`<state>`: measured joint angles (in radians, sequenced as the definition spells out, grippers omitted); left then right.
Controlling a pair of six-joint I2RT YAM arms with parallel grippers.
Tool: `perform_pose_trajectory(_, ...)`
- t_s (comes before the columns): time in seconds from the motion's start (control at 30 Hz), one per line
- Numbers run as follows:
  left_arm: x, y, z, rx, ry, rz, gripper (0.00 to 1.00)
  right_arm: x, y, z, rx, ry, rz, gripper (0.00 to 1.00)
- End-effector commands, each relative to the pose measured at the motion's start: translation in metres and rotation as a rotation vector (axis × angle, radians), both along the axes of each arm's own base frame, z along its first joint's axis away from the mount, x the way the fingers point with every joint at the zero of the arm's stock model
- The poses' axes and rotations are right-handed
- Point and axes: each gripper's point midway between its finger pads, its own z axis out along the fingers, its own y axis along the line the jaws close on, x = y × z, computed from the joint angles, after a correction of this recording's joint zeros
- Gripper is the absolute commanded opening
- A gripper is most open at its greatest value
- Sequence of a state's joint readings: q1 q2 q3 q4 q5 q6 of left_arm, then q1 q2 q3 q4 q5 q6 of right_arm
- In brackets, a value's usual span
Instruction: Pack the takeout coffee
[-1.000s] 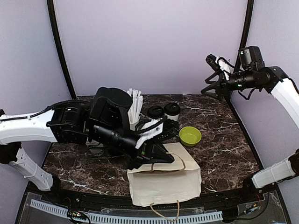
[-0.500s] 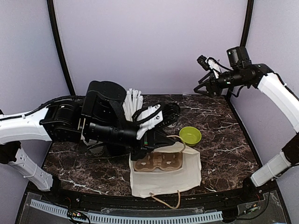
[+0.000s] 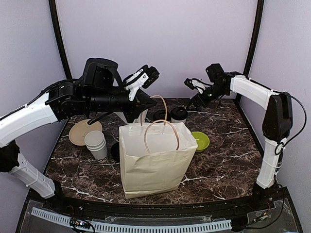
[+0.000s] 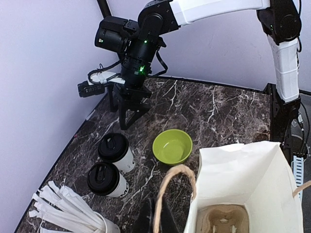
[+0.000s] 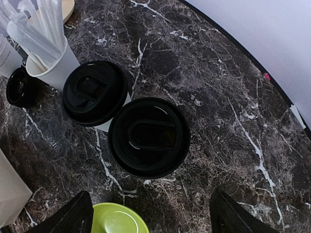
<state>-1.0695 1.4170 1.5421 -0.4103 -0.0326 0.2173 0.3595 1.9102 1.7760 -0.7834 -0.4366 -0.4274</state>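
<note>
A white paper bag (image 3: 155, 162) stands upright on the dark marble counter (image 3: 228, 162), with a brown cup carrier (image 4: 222, 221) at its bottom. A green bowl (image 3: 199, 141) sits just right of it. Stacked lidless cups (image 3: 96, 144) and a tan plate (image 3: 79, 132) sit to its left.

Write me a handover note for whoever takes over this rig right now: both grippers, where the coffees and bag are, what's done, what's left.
Left gripper: jaws shut on the bag handle, holding it up.
Right gripper: jaws open and empty, above the two takeout coffees, touching neither.
Things: both coffees stand lidded, side by side on the table behind the paper bag, near the green bowl. The bag stands upright and open, with a cardboard cup carrier at its bottom.
Done: bag ready for loading.
Left: grasp each coffee and lower it into the carrier.
</note>
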Motion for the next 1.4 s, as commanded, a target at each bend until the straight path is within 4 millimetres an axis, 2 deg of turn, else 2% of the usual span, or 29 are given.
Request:
perform_pose_trajectory(0.0, 0.006, 0.01, -0.018, 0.022, 0.049, 0.015, 0.02, 0.017, 0.01, 0.008, 0.006, -0.046, 0.026, 0.84)
perform_pose_trajectory(0.1, 0.008, 0.013, -0.021, 0.026, 0.056, 0.027, 0.05, 0.024, 0.015, 0.004, 0.003, -0.053, 0.039, 0.87)
perform_pose_trajectory(0.17, 0.009, 0.016, -0.022, 0.031, 0.062, 0.038, 0.12, 0.03, 0.02, 0.002, -0.008, -0.068, 0.04, 0.9)
perform_pose_trajectory(0.2, 0.01, 0.018, -0.022, 0.033, 0.061, 0.049, 0.23, 0.032, 0.023, 0.001, -0.013, -0.074, 0.044, 0.91)
perform_pose_trajectory(0.27, 0.011, 0.022, -0.024, 0.043, 0.062, 0.064, 0.37, 0.033, 0.031, -0.002, -0.033, -0.077, 0.063, 0.92)
perform_pose_trajectory(0.33, 0.012, 0.025, -0.024, 0.047, 0.061, 0.081, 0.46, 0.031, 0.039, -0.008, -0.06, -0.077, 0.088, 0.92)
perform_pose_trajectory(0.63, 0.012, 0.036, -0.023, 0.04, 0.063, 0.118, 0.68, 0.033, 0.051, -0.031, -0.18, -0.097, 0.132, 0.92)
perform_pose_trajectory(0.77, 0.014, 0.039, -0.025, 0.042, 0.058, 0.134, 0.74, 0.031, 0.055, -0.041, -0.21, -0.086, 0.144, 0.93)
perform_pose_trajectory(1.07, 0.011, 0.041, -0.023, 0.028, 0.057, 0.125, 0.74, 0.033, 0.062, -0.05, -0.254, -0.09, 0.141, 0.93)
perform_pose_trajectory(1.3, 0.01, 0.043, -0.025, 0.029, 0.059, 0.127, 0.74, 0.034, 0.067, -0.052, -0.262, -0.084, 0.135, 0.82)
perform_pose_trajectory(1.37, 0.01, 0.045, -0.026, 0.031, 0.055, 0.133, 0.74, 0.034, 0.066, -0.051, -0.265, -0.085, 0.131, 0.83)
